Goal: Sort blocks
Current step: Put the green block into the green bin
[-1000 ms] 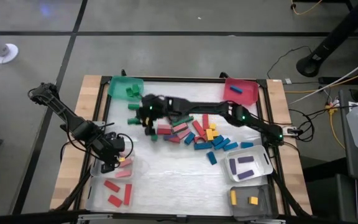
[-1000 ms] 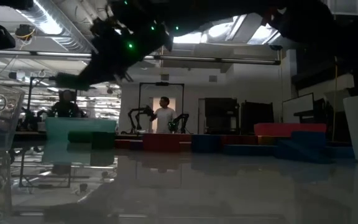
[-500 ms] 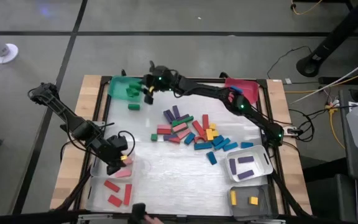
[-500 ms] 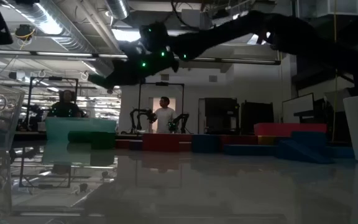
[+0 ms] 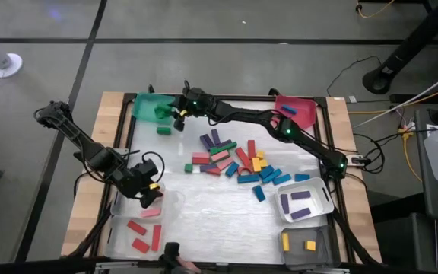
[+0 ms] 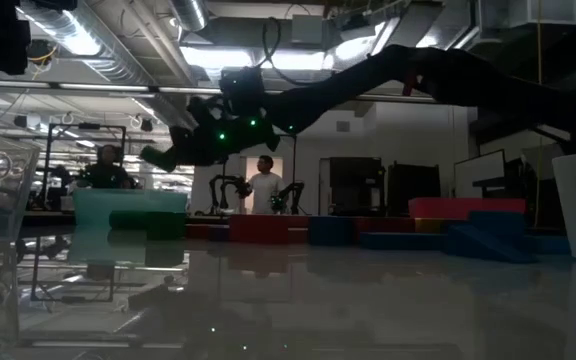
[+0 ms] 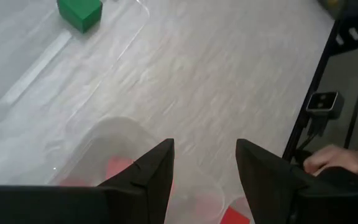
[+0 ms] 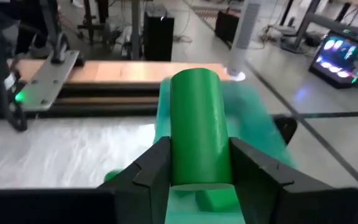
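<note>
My right gripper [image 5: 179,116] [image 8: 195,152] hangs above the table beside the green bin [image 5: 149,101], shut on a green round block [image 8: 194,112]. In the low view it [image 6: 160,157] is well above the tabletop. My left gripper [image 5: 151,193] [image 7: 205,152] is open and empty over the clear bin [image 7: 114,140] at the table's left, which holds pink blocks [image 5: 150,212]. Mixed blocks [image 5: 238,161] in red, pink, blue, purple, green and yellow lie in a loose pile at the table's middle. One green block [image 5: 163,130] rests flat near the green bin. My right gripper pinches the green round block between its two fingers [image 8: 151,171], one on each side of its curved wall [image 8: 178,155]. The block lies along the fingers and sticks out past their tips. The fingers reach in from the table's right, and the block is lifted clear.
A red bin [image 5: 304,116] holding a blue block stands at the far right. A clear bin [image 5: 319,207] with purple blocks and a grey bin [image 5: 316,233] with yellow blocks sit near right. Red blocks [image 5: 144,234] lie in a near-left clear bin. A person's hand [image 7: 331,159] shows at the near edge.
My right gripper has moved from the left side of the block pile and swung toward the far edge, ending beside the green bin with the green block in its fingers.
</note>
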You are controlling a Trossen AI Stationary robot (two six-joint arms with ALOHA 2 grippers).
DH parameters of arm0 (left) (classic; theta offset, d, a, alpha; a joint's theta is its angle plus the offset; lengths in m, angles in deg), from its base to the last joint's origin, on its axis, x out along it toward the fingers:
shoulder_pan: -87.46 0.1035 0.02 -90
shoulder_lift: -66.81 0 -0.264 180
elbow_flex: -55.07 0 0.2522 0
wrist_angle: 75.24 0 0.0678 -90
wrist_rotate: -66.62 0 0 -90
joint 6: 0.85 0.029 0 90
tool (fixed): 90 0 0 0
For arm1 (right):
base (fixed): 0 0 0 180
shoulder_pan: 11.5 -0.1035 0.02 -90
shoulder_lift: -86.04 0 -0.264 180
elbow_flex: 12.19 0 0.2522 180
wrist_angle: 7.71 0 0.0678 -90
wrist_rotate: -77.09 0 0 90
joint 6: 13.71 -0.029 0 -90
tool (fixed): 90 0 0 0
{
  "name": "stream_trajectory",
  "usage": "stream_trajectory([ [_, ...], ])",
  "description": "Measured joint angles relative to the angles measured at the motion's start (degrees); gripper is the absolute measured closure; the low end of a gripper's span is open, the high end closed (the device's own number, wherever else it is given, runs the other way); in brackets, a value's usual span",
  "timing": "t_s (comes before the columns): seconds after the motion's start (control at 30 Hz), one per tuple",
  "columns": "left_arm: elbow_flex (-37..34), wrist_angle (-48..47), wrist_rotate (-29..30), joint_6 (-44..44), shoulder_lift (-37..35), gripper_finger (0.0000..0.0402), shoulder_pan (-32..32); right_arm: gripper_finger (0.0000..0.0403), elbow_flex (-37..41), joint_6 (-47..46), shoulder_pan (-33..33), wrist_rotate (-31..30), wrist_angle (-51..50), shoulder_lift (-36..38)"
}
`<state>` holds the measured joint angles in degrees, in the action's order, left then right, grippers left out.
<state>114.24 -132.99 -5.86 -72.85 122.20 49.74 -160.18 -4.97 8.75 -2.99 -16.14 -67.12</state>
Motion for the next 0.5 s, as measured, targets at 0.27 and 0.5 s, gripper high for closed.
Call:
stream_trajectory([
  [0.27,0.0,-0.1,2.0,-1.4,0.0,0.0240,0.0,0.0256,0.0,-1.1,0.0,-0.4,1.0,0.1],
  [0.5,0.0,-0.1,2.2,-1.5,0.0,0.0240,0.0,0.0255,0.0,-1.0,0.0,-0.7,1.0,0.1],
])
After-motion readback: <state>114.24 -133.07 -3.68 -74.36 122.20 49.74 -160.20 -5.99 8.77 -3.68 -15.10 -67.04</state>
